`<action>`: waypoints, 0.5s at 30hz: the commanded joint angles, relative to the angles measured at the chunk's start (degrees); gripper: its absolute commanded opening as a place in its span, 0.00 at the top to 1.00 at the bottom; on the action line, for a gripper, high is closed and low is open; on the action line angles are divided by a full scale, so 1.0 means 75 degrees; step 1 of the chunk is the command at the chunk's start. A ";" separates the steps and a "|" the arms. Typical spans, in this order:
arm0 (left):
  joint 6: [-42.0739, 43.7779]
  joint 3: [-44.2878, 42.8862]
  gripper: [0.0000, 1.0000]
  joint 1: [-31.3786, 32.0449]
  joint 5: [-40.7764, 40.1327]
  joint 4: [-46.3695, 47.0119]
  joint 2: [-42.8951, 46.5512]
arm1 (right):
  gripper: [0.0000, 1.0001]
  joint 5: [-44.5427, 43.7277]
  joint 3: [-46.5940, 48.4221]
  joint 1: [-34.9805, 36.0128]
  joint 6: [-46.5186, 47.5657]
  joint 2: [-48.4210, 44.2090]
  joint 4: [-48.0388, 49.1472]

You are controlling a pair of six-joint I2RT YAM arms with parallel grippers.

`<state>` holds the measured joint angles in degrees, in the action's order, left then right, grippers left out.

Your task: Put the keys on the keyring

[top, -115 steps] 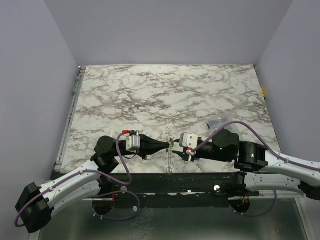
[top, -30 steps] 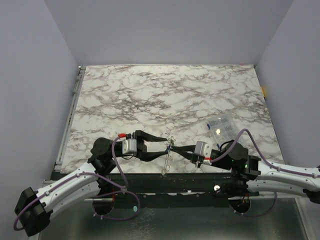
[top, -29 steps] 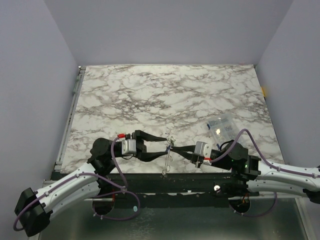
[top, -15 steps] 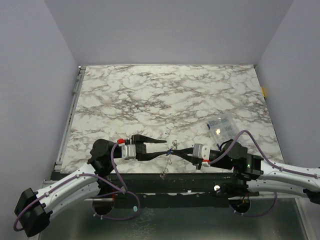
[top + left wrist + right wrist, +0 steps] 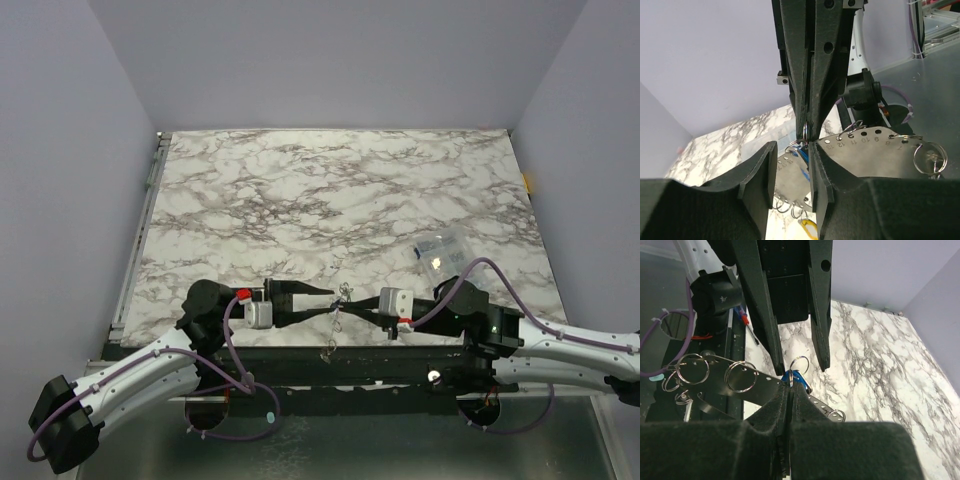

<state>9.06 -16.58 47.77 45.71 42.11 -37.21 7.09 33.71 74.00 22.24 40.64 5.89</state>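
Keyring (image 5: 865, 155) and blue key (image 5: 794, 377) are met by both grippers at the lower centre of the top view.

The blue key hangs from a small split ring pinched in the right gripper (image 5: 789, 390), whose fingers are pressed together. Both are straddled by the left gripper (image 5: 792, 155), whose jaws are spread. In the left wrist view the key runs roughly up-down and lies nearer the right-hand finger than the left-hand one. The keyring, a grey band with numbered holes, is hung just behind, with a yellow key (image 5: 810, 229) at the bottom edge. The arms are stretched well above the table, tip to tip along a left-right line. A closing of the spread jaws is judged to be needed next.
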 commanded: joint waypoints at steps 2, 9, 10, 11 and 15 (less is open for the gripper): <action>0.0190 0.0037 0.73 0.0044 0.0296 0.0045 0.0009 | 0.99 0.0181 0.0372 0.0032 -0.0098 0.0024 0.0067; 0.0238 -0.0001 1.00 0.0046 0.0098 -0.0069 0.0066 | 0.99 -0.0024 0.0396 0.0031 -0.0074 -0.0008 0.0195; 0.0218 -0.0013 1.00 0.0047 0.0118 -0.0080 0.0063 | 0.99 -0.0098 0.0357 0.0031 -0.0100 -0.0051 0.0294; 0.0214 -0.0024 1.00 0.0055 0.0132 -0.0091 0.0054 | 0.99 -0.0211 0.0288 0.0025 -0.0121 -0.0096 0.0435; 0.0199 -0.0051 1.00 0.0046 0.0144 -0.0106 0.0056 | 0.99 -0.0636 -0.0102 0.0030 -0.0280 -0.0249 0.1434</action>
<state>10.33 -16.58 47.92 46.04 41.71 -37.12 5.89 34.17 73.97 21.50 40.60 7.22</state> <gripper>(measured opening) 0.016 0.017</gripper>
